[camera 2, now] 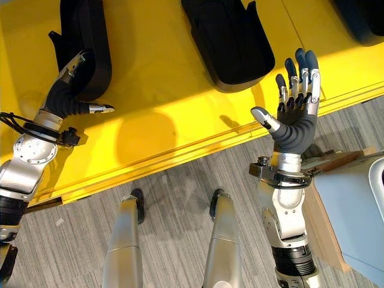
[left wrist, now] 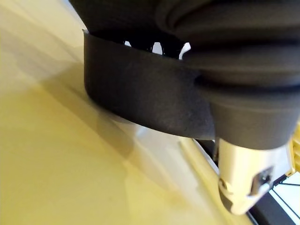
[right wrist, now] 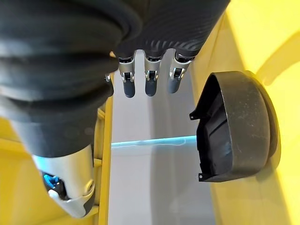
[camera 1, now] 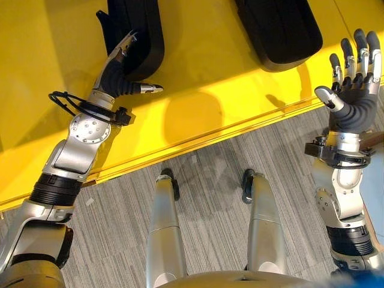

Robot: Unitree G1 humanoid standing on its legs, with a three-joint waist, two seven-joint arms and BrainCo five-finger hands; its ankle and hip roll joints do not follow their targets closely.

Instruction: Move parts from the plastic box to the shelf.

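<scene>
Three black moulded parts lie on the yellow shelf: left part, middle part, right part. Left hand rests on the left part, fingers spread, gripping nothing. Right hand spread, holding nothing, near the shelf's front edge. Grey box corner at right.

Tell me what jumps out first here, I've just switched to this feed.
The bright yellow shelf dominates the scene, with black curved parts lying on it: one at the left, one near the middle, one at the right. The left hand rests against the left part, its fingers reaching over that part's edge and its thumb lying out on the shelf. The right hand hangs spread open over the shelf's front edge, holding nothing.
</scene>
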